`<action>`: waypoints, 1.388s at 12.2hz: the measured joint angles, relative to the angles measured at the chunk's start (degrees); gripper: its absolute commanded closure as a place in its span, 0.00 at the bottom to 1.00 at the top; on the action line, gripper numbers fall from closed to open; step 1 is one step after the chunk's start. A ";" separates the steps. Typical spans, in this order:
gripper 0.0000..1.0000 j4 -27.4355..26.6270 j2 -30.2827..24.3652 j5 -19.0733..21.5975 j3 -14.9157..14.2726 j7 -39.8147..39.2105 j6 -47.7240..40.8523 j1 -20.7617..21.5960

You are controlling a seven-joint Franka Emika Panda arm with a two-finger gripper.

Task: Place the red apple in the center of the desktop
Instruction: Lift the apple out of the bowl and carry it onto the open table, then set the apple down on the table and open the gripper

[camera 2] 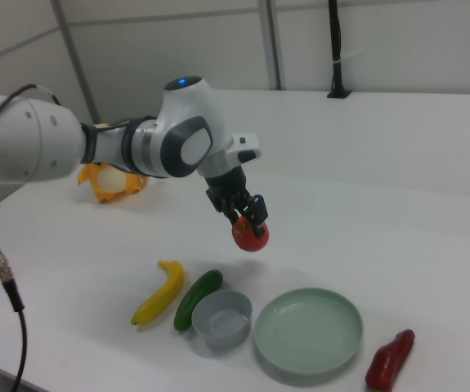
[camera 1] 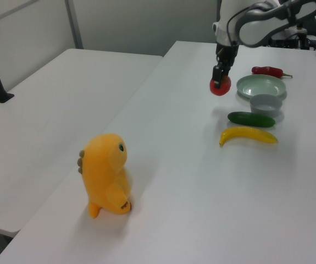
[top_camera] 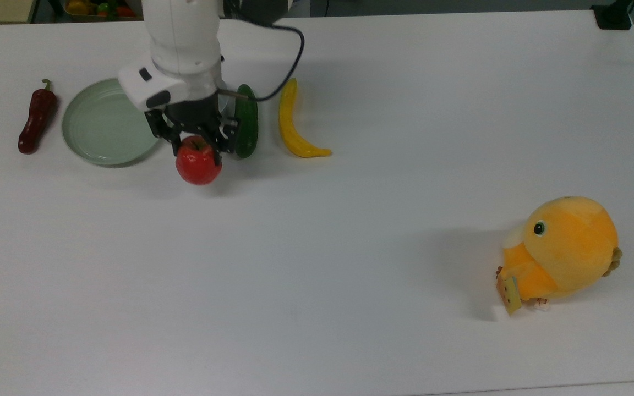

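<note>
The tool [top_camera: 198,144] is clamped on the upper part of the red apple [top_camera: 198,163], near its stem, and the fruit hangs below the fingers clear of the bench [top_camera: 317,308]. The right view makes the height plain: the red apple [camera 2: 250,234] is well above the white surface, with the grey bowl [camera 2: 221,318] and the pale-green plate [camera 2: 307,331] lying lower and nearer that camera. In the left view the tool [camera 1: 219,76] and the red apple [camera 1: 220,86] sit beside the plate's [camera 1: 261,86] left rim.

The relation that matters now is apple to bench centre. In the top view, the open middle of the bench lies at about 4 o'clock from the held apple, well apart from it, with nothing between. The cucumber [top_camera: 246,126] is just beside the tool at about 2 o'clock and the banana [top_camera: 293,122] beyond it; the chili pepper [top_camera: 36,118] is far off at 9 o'clock, the orange plush toy [top_camera: 564,253] far toward 4 o'clock, past the centre.

By my judgement the carry is under way and the lowering and release are not yet done.
</note>
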 measured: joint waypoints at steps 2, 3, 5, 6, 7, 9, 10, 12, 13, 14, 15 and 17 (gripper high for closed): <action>0.61 1.81 3.40 0.02 0.29 4.12 0.95 1.05; 0.61 3.09 5.15 0.05 0.30 5.80 0.95 1.70; 0.60 6.08 8.68 0.05 0.40 8.33 0.97 2.61; 0.57 7.22 9.70 0.05 0.41 8.85 0.97 2.98; 0.37 7.82 10.13 0.05 0.64 9.06 0.97 3.12; 0.22 7.97 10.19 0.05 1.34 9.31 0.97 3.12; 0.20 7.97 10.21 0.05 1.45 9.35 0.97 3.12; 0.16 7.97 10.25 0.05 1.46 9.35 0.97 3.11; 0.13 7.97 10.29 0.04 1.48 9.35 0.97 3.11; 0.13 7.97 10.38 0.04 1.48 9.35 0.97 3.11; 0.03 7.97 10.46 0.03 1.49 9.35 0.97 3.11; 0.00 7.98 10.51 0.03 1.49 9.35 0.97 3.11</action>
